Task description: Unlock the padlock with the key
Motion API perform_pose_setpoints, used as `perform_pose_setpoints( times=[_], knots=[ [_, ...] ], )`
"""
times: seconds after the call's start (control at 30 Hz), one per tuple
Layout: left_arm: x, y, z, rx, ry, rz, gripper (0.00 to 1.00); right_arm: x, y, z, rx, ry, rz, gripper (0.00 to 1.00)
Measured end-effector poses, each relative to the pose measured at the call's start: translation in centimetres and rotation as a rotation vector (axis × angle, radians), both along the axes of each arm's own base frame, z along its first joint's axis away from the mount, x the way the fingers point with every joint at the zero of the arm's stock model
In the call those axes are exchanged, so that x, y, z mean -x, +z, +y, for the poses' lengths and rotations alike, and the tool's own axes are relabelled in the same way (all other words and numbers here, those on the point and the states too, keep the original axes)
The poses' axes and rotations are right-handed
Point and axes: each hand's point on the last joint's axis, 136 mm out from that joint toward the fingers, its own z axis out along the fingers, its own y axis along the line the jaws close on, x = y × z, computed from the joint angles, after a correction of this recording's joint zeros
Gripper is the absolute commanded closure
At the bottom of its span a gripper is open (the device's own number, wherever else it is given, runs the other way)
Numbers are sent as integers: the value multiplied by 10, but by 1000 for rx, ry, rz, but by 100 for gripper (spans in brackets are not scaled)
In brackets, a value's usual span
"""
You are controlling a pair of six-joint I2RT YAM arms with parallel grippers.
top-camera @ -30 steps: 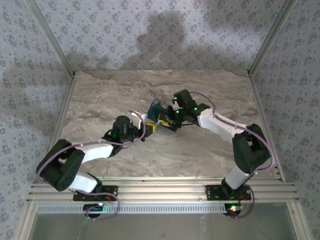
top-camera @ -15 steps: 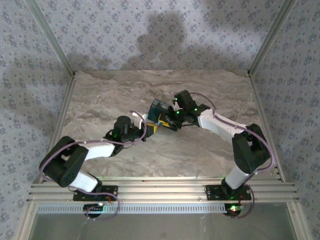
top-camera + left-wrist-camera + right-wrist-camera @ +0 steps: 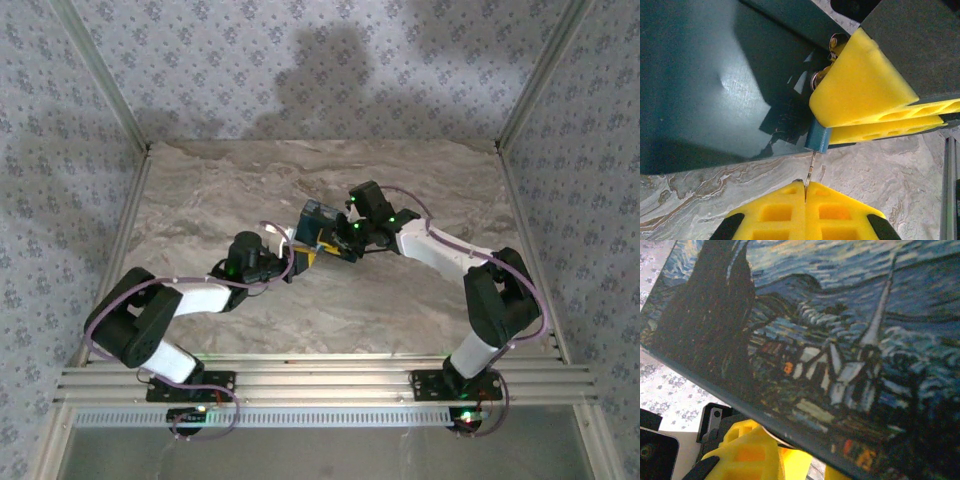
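Note:
The tiny blue padlock (image 3: 818, 138) hangs at the lower edge of a dark teal box (image 3: 715, 75). Its metal shackle parts (image 3: 832, 47) show above it, against the box. My right gripper (image 3: 337, 240) is shut on the padlock, and its yellow fingers (image 3: 865, 95) clamp it from the right. A thin metal key (image 3: 811, 167) runs from the padlock's underside down into my left gripper (image 3: 805, 184), which is shut on the key's head. In the right wrist view the box's Starry Night print (image 3: 840, 330) lies over the yellow fingers (image 3: 740, 452).
The box (image 3: 318, 216) sits mid-table on the marble top (image 3: 200, 200), between both wrists. Patterned walls (image 3: 300, 60) close in the back and sides, and an aluminium rail (image 3: 320, 385) runs along the near edge.
The left arm's elbow and shoulder links have swung slightly rightward. Both grippers stay at the box with key and padlock held.

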Motion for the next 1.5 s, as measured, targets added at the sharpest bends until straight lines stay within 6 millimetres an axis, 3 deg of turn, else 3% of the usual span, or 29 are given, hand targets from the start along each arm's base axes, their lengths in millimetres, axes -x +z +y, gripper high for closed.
perform_pose_setpoints(
  times=[1.07,1.4,1.5],
  knots=[
    [4,1,-6,-32,-14,-134,100,10,-2,0,43,71,42,100],
    [4,1,-4,10,-43,-84,100,11,-1,2,41,76,39,100],
    [4,-1,-5,20,-52,-60,100,9,-3,1,53,68,35,91]
  ],
)
